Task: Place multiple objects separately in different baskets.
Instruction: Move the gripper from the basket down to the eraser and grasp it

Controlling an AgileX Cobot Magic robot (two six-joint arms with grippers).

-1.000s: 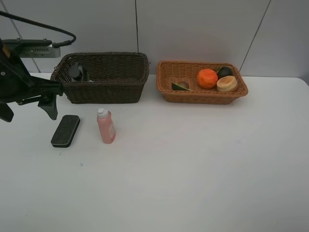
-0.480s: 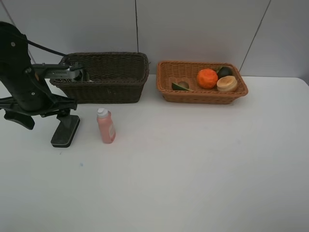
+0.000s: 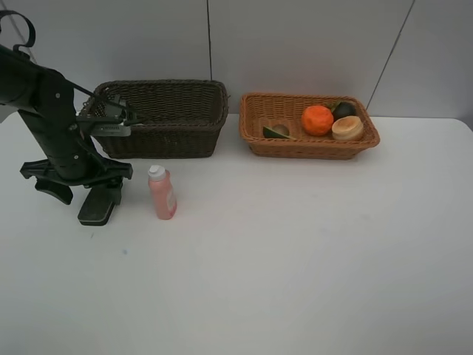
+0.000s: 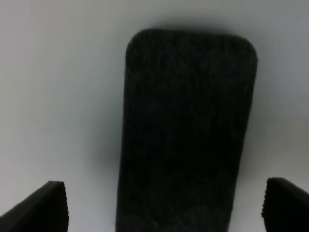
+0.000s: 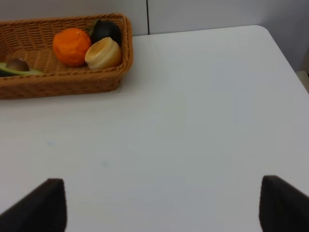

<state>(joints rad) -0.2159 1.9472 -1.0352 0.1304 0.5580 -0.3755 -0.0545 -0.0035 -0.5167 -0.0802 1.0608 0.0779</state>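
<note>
A black eraser block (image 3: 96,210) (image 4: 186,130) lies flat on the white table, left of a pink bottle (image 3: 162,194) that stands upright. My left gripper (image 3: 83,191) (image 4: 164,208) hangs open right over the eraser, one finger on each long side, holding nothing. The dark brown basket (image 3: 170,137) stands behind it. The light tan basket (image 3: 309,148) (image 5: 63,82) holds an orange (image 3: 317,120) (image 5: 71,46), a peach (image 3: 347,128) (image 5: 103,53), a dark mangosteen (image 3: 344,109) (image 5: 107,30) and an avocado half (image 3: 276,132) (image 5: 17,65). My right gripper (image 5: 161,205) is open over bare table.
The left arm's camera housing (image 3: 111,127) covers the dark basket's left end, so its contents do not show. The table's right edge and rounded far corner (image 5: 270,34) lie past the tan basket. A grey wall runs behind both baskets.
The left arm has swung in from the table's left edge toward the right and come down over the eraser. The eraser, the bottle and the baskets have not moved.
</note>
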